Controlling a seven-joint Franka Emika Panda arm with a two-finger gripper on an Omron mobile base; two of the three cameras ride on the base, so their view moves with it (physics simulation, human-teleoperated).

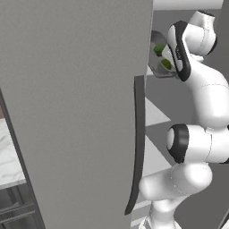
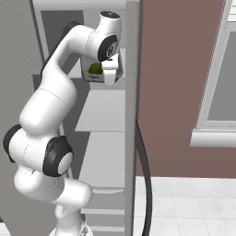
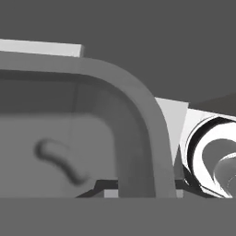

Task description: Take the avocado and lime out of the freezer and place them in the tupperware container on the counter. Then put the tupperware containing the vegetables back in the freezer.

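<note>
The tupperware container (image 1: 157,68) (image 2: 92,75) hangs up inside the open freezer (image 2: 103,115), above its upper shelf. It is a dark grey tub. The vegetables (image 1: 159,48) (image 2: 95,68), small green rounded fruits, lie in it. My gripper (image 2: 109,79) comes down on the tub's near wall and is shut on its rim. In the hand view the rim's rounded corner (image 3: 138,120) runs close past the camera, down to where the jaws meet. The freezer's big grey door (image 1: 76,112) stands open on the left and hides most of the inside from the left base view.
The door's long dark handle (image 1: 138,147) curves down beside my arm. Pale shelves (image 2: 99,152) step down below the tub. A strip of white marble counter (image 1: 6,156) shows at the far left. A brown wall (image 2: 175,92) and a window (image 2: 221,87) lie to the right.
</note>
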